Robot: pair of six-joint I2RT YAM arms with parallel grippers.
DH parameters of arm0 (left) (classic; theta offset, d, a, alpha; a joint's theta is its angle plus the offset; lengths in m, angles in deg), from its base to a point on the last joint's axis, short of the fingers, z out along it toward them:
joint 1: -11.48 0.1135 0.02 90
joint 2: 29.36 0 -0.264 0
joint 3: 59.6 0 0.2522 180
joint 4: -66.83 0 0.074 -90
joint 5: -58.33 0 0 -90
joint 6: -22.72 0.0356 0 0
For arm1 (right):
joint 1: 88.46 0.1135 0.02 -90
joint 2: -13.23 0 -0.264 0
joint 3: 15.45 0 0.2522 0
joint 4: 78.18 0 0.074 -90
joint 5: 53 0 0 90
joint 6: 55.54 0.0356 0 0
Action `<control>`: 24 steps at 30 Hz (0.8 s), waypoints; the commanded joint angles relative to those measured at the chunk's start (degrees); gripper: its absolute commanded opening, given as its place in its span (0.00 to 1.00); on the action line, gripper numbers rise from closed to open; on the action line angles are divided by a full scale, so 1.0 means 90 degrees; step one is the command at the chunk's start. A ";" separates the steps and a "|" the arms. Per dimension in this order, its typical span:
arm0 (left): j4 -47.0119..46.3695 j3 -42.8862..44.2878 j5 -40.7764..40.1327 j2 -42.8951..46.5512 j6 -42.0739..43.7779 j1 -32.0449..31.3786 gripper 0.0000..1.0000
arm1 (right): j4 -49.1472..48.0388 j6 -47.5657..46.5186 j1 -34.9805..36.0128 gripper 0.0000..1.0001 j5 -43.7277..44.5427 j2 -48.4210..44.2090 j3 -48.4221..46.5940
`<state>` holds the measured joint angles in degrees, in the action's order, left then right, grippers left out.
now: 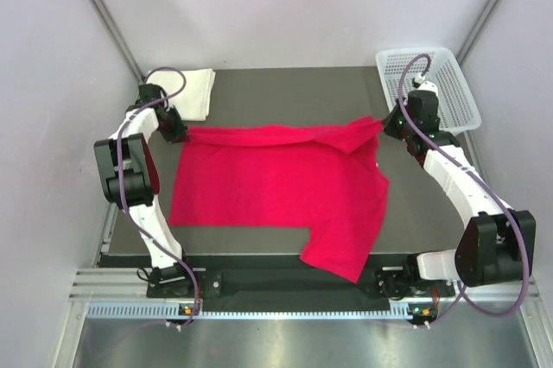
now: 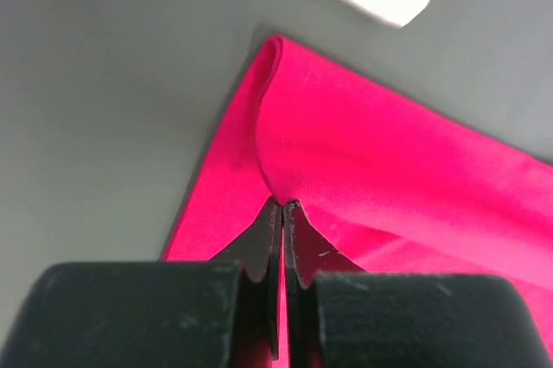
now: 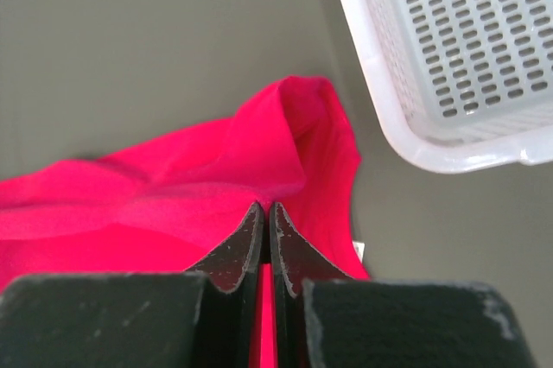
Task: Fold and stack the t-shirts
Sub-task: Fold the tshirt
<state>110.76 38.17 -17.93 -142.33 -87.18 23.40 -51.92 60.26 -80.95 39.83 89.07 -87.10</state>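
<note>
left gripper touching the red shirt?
Touching. Left wrist view: left gripper is shut on the red shirt, with cloth pinched between its tips.

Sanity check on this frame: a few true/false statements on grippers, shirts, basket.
1. The left gripper and right gripper are both shut on the red t-shirt. True.
2. The cream-white t-shirt lies in the basket. False: it lies on the table at the far left, beside the left arm.
3. The red t-shirt is folded small. False: it lies mostly spread out, with only its far edge pinched up.
4. The basket sits at the table's far right corner. True.
</note>
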 commanded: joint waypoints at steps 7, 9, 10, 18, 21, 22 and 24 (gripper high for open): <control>0.0651 0.0402 0.0193 -0.0407 0.0229 0.0062 0.00 | -0.0050 0.0092 0.0084 0.00 -0.0070 0.0167 0.0104; 0.0700 0.0422 0.0095 -0.0407 0.0248 0.0081 0.00 | -0.0011 0.0082 0.0084 0.00 -0.0080 0.0197 0.0114; 0.0729 0.0431 0.0046 -0.0397 0.0268 0.0081 0.00 | -0.0011 0.0063 0.0103 0.00 -0.0080 0.0217 0.0123; 0.0730 0.0617 0.0318 -0.0251 0.0141 0.0286 0.00 | -0.0050 0.0014 0.0142 0.00 -0.0041 0.0275 0.0114; 0.0437 0.0705 0.0758 -0.0202 0.0063 0.0296 0.00 | -0.0215 -0.0044 0.0152 0.00 0.0017 0.0392 -0.0100; 0.0349 0.0724 0.0807 -0.0202 -0.0024 0.0296 0.00 | -0.0255 -0.0045 0.0152 0.00 0.0056 0.0499 -0.0169; 0.0155 0.0783 0.1002 -0.0221 -0.0113 0.0296 0.00 | -0.0391 -0.0064 0.0142 0.00 0.0105 0.0646 -0.0520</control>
<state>116.80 42.43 -13.08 -146.09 -86.79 25.70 -51.44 60.70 -80.23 39.48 93.59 -86.40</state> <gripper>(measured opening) 0.013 0.009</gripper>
